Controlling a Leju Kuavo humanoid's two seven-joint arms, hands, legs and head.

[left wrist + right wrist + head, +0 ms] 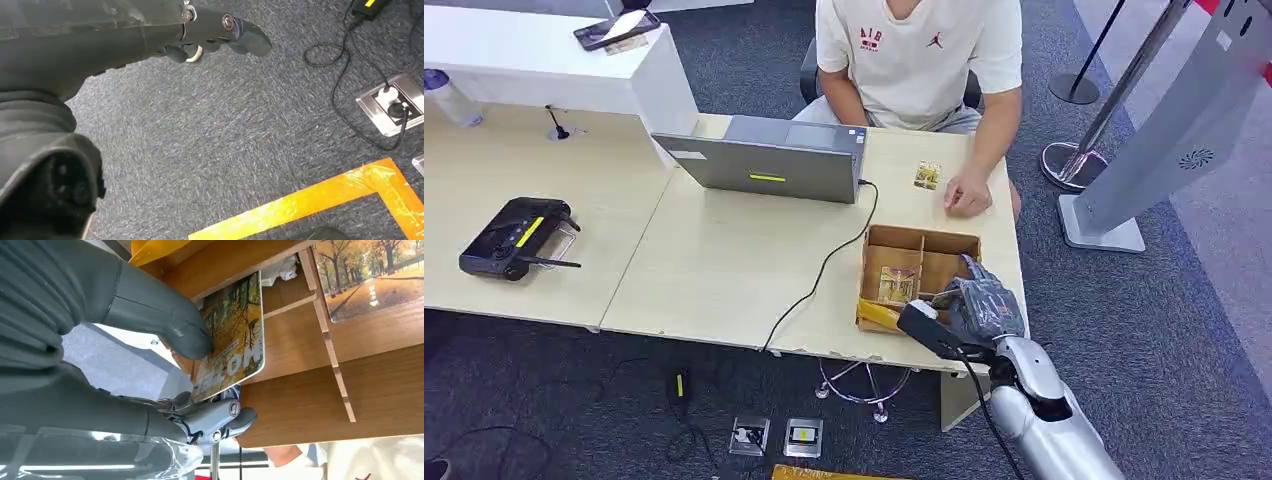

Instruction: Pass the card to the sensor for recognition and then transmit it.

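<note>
So there's a big pale wooden desk (724, 270), and a person in a white tee (919, 50) sits at its far side with one hand resting on the top. A grey laptop (769, 160) is open in front of them, its black cable trailing off the near edge. Off to the left sits a black controller (514, 238) with a yellow stripe.

Near the desk's right front corner is a divided wooden box (914, 275). The right hand (979, 305) is reaching down into it, and in the right wrist view you can see it pinching a card (232, 335) printed with autumn trees: thumb pressed on the printed face, darker fingers (220, 420) behind. The card is inside the box next to a divider, with its long axis running away from the palm and its rounded free end pointing deeper into the compartment. Another card (372, 275) with the same autumn picture lies in the neighbouring compartment.

A small card (927, 175) also lies on the desk just beside the person's hand.

The left hand (210, 35) hangs over grey carpet, fingers loosely extended, holding nothing.
</note>
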